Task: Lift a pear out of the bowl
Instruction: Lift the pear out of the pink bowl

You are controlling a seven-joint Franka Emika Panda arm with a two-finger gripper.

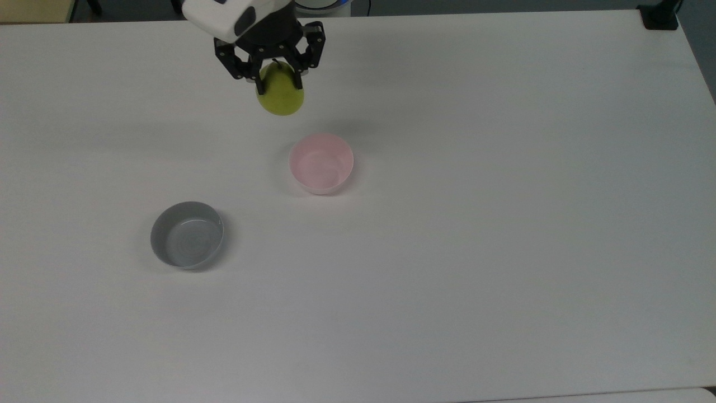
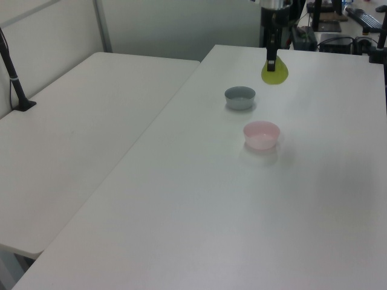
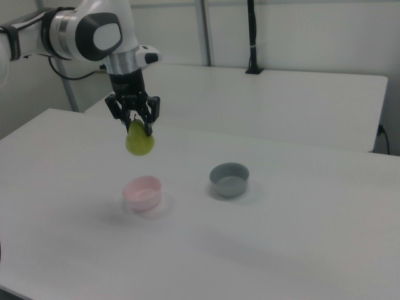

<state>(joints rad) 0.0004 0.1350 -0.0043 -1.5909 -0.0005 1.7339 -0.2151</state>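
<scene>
A grey bowl [image 1: 187, 234] sits nearest in the top view; the pink bowl [image 1: 321, 163] stands empty beyond it; farther back the gripper [image 1: 278, 81] clamps the pear [image 1: 280, 92] by its narrow top, long axis upright, broad end hanging downward, well above the table [image 1: 503, 224].
</scene>
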